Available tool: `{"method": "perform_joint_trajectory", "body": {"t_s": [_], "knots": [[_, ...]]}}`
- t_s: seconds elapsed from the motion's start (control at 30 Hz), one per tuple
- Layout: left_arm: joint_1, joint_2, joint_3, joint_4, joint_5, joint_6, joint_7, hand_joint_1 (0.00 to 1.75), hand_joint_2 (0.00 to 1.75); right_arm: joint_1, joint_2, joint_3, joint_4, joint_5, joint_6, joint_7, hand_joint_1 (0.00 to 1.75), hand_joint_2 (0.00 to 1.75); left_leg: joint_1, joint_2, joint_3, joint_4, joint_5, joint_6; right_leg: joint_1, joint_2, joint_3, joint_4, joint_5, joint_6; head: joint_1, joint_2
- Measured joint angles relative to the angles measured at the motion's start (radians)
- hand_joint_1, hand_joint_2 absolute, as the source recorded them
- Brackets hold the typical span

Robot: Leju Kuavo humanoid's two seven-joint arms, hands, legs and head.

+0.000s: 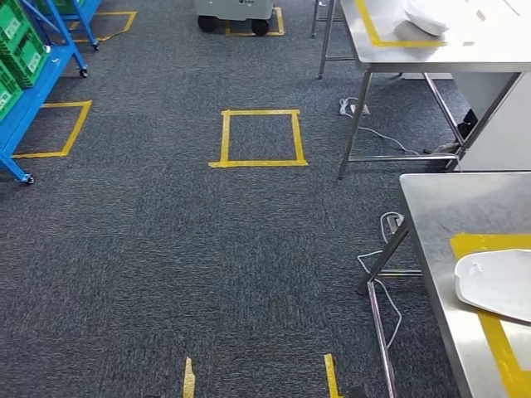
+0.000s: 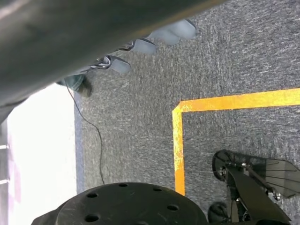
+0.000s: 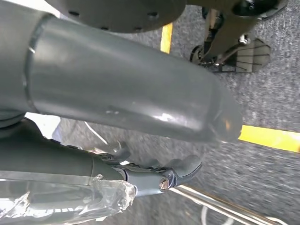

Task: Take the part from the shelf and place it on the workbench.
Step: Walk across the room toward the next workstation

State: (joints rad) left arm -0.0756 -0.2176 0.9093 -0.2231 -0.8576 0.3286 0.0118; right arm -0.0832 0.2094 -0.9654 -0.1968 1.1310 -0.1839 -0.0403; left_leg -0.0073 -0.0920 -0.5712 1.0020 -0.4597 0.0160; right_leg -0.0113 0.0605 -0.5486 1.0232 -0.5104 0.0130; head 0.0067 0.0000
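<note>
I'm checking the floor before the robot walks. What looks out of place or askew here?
Loose white cables trail on the carpet by the near workbench, a possible snag. The white part on it lies askew across the yellow tape.

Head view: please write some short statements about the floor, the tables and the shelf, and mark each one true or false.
1. A white part lies on the near steel table, partly over yellow tape. True.
2. The blue shelf holds red crates. False: the crates are green.
3. A complete square of yellow tape is marked on the carpet ahead. True.
4. The far steel table is bare. False: a white object lies on it.
5. Cables lie on the carpet beside the near table's legs. True.
</note>
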Motion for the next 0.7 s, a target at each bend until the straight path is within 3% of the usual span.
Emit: {"method": "perform_joint_trajectory", "body": {"t_s": [0.07, 0.13, 0.2, 0.27, 0.3, 0.33, 0.37, 0.43, 0.5, 0.53, 0.6, 0.67, 0.7], "knots": [[0.002, 0.001, -0.002, 0.0, -0.001, 0.001, -0.002, 0.0, 0.0, -0.001, 0.0, 0.0, 0.0, 0.0, 0.0, 0.0, 0.0, 0.0, 0.003, -0.017, -0.006, 0.0, 0.004, -0.014, 0.001, -0.003, 0.009, -0.014, -0.001, -0.005, 0.0, 0.0], [0.005, 0.003, -0.003, 0.0, -0.001, 0.002, -0.003, 0.0, 0.0, -0.002, 0.003, 0.0, 0.0, 0.0, 0.0, -0.001, 0.0, 0.0, 0.003, -0.003, -0.014, 0.012, -0.006, -0.026, -0.002, -0.021, 0.012, -0.021, 0.005, -0.016, -0.003, 0.0], [0.004, 0.004, -0.003, 0.0, -0.001, 0.003, -0.004, 0.0, 0.0, -0.002, 0.006, 0.0, 0.0, 0.001, 0.0, -0.001, 0.0, 0.0, 0.003, 0.044, -0.048, 0.09, -0.057, -0.036, -0.004, -0.046, 0.016, -0.028, 0.008, -0.025, -0.011, 0.0], [0.002, 0.005, -0.003, 0.0, 0.001, 0.004, -0.005, 0.0, 0.0, 0.001, 0.008, 0.0, 0.0, 0.004, -0.006, -0.001, 0.0, 0.0, 0.007, 0.075, -0.11, 0.22, -0.12, -0.046, -0.003, -0.072, 0.016, -0.028, 0.006, -0.029, -0.016, 0.0], [0.002, 0.007, -0.003, 0.0, 0.004, 0.004, -0.006, 0.0, 0.0, 0.003, 0.01, 0.001, 0.0, 0.008, -0.014, 0.0, 0.0, 0.0, 0.009, 0.08, -0.13, 0.264, -0.132, -0.049, -0.002, -0.086, 0.016, -0.028, 0.005, -0.03, -0.016, 0.0], [0.004, 0.008, -0.003, 0.0, 0.006, 0.003, -0.005, 0.0, 0.0, 0.003, 0.013, 0.001, 0.0, 0.012, -0.023, 0.001, 0.0, 0.0, 0.011, 0.083, -0.134, 0.275, -0.125, -0.051, -0.002, -0.097, 0.017, -0.028, 0.004, -0.03, -0.016, 0.0], [0.006, 0.011, -0.003, 0.0, 0.009, 0.002, -0.004, 0.0, 0.0, 0.002, 0.017, 0.002, 0.0, 0.016, -0.032, 0.001, 0.0, 0.0, 0.013, 0.087, -0.117, 0.244, -0.099, -0.051, -0.001, -0.107, 0.018, -0.028, 0.002, -0.029, -0.016, 0.0], [0.007, 0.017, -0.002, 0.0, 0.009, -0.001, 0.002, 0.0, 0.0, -0.001, 0.028, 0.005, 0.0, 0.02, -0.043, 0.0, 0.0, 0.0, 0.01, 0.117, -0.043, 0.108, -0.034, -0.045, 0.001, -0.125, 0.024, -0.027, -0.002, -0.026, -0.016, 0.0], [0.003, 0.021, -0.003, 0.0, 0.008, -0.003, 0.005, 0.0, 0.0, -0.002, 0.037, 0.006, 0.0, 0.021, -0.048, -0.002, 0.0, 0.0, 0.002, 0.152, 0.009, 0.008, -0.006, -0.032, 0.007, -0.142, 0.029, -0.026, -0.008, -0.018, -0.015, 0.0], [0.002, 0.023, -0.003, 0.0, 0.006, -0.003, 0.004, 0.0, 0.0, -0.002, 0.039, 0.006, 0.0, 0.022, -0.049, -0.001, 0.0, 0.0, -0.002, 0.159, 0.015, -0.007, -0.007, -0.026, 0.009, -0.151, 0.031, -0.026, -0.01, -0.013, -0.015, 0.0], [0.004, 0.026, -0.003, 0.0, 0.0, -0.004, 0.001, 0.0, 0.0, -0.003, 0.042, 0.006, 0.0, 0.023, -0.05, 0.0, 0.0, 0.0, -0.001, 0.14, 0.014, -0.014, -0.004, -0.016, 0.009, -0.164, 0.034, -0.027, -0.014, -0.003, -0.015, 0.0], [0.006, 0.027, -0.003, 0.0, -0.008, -0.004, -0.002, 0.0, 0.0, -0.004, 0.044, 0.007, 0.0, 0.024, -0.042, 0.001, 0.0, 0.0, 0.005, 0.121, 0.017, -0.021, 0.002, -0.006, 0.006, -0.134, 0.023, 0.002, -0.04, 0.007, -0.011, 0.0], [0.004, 0.027, -0.004, 0.0, -0.011, -0.004, -0.002, 0.0, 0.0, -0.004, 0.043, 0.007, 0.0, 0.024, -0.035, 0.002, 0.0, 0.0, 0.009, 0.112, 0.018, -0.024, 0.004, -0.001, 0.004, -0.109, 0.002, 0.048, -0.067, 0.012, -0.008, 0.0]]}}
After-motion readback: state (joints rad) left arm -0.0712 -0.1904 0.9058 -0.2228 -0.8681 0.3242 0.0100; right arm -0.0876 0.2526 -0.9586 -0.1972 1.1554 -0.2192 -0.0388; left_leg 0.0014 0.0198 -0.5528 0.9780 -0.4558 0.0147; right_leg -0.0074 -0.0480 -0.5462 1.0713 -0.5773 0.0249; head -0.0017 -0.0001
